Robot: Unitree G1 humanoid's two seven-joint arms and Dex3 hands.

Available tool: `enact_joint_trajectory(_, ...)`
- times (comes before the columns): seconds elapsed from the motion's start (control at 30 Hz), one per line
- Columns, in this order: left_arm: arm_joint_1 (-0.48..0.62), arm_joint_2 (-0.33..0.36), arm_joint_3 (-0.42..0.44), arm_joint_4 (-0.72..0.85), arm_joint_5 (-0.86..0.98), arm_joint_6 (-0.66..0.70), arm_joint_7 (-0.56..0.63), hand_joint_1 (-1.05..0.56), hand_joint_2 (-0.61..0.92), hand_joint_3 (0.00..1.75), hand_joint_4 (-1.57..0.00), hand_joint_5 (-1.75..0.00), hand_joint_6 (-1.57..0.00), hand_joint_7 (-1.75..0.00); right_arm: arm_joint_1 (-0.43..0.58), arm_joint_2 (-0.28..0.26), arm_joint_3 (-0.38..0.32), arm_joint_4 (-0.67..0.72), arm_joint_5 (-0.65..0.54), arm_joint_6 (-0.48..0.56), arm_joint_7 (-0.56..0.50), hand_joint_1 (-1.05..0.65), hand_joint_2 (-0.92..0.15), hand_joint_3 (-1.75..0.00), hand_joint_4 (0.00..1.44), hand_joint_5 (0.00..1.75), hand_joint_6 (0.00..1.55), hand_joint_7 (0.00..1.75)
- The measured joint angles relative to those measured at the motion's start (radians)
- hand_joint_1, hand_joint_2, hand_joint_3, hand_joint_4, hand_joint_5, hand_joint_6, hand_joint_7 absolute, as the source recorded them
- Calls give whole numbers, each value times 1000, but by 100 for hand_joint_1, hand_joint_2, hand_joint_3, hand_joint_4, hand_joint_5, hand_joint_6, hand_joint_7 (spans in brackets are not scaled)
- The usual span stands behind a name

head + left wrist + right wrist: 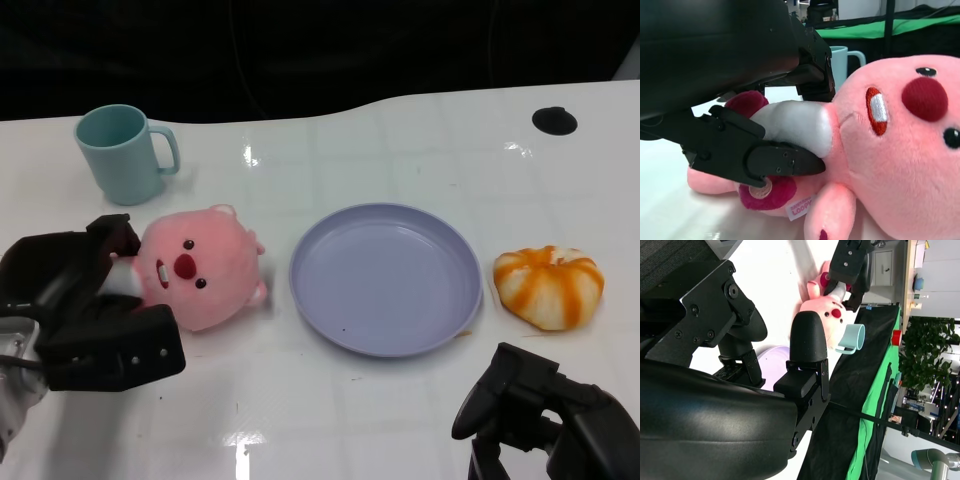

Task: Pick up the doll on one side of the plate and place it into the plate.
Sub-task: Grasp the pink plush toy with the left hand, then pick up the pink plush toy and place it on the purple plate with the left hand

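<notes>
A pink plush doll (200,270) with a red nose lies on the white table, just left of the empty lilac plate (305,290). My left hand (90,305) clasps the doll's left side, one finger over its top and one below. In the left wrist view, fingers (785,162) press against the doll (900,150) at its white-clad body, just below the head. My right hand (545,415) hangs at the near right edge, fingers apart and holding nothing. The right wrist view shows the doll (827,305) and left hand (850,265) far off.
A teal mug (125,152) stands behind the doll at the back left. An orange-and-white striped bun toy (550,285) lies right of the plate. A black round hole (554,121) sits in the table's far right. A black cloth lies beyond the far edge.
</notes>
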State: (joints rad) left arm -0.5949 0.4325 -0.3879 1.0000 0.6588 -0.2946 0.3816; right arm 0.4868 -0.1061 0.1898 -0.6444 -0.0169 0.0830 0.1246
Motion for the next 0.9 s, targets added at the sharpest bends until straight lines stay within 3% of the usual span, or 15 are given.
enact_joint_trajectory(0.2, 52, 4, 48, -156, -31, 22, -9, -17, 52, 109, -94, -175, -70, -175, -1, 0, 0, 1, 1, -3, 2, 8, -40, -139, 69, 175, 62, 152)
enact_joint_trajectory(0.53, 137, 43, 120, -518, -35, 143, -123, -17, 47, 112, -94, -175, -71, -175, -3, 0, 2, 1, 0, 0, 2, 8, -39, -139, 68, 175, 61, 152)
enact_joint_trajectory(0.6, 146, 41, 123, -583, -39, 163, -165, -20, 49, 105, -92, -175, -67, -175, -2, 0, 2, 0, 1, 2, 2, 8, -40, -139, 68, 175, 61, 152)
enact_joint_trajectory(0.9, 132, -45, 103, -750, -36, 254, -320, -19, 41, 104, -90, -175, -66, -175, -3, 1, 5, 1, 0, 3, 1, 9, -40, -139, 68, 175, 61, 152)
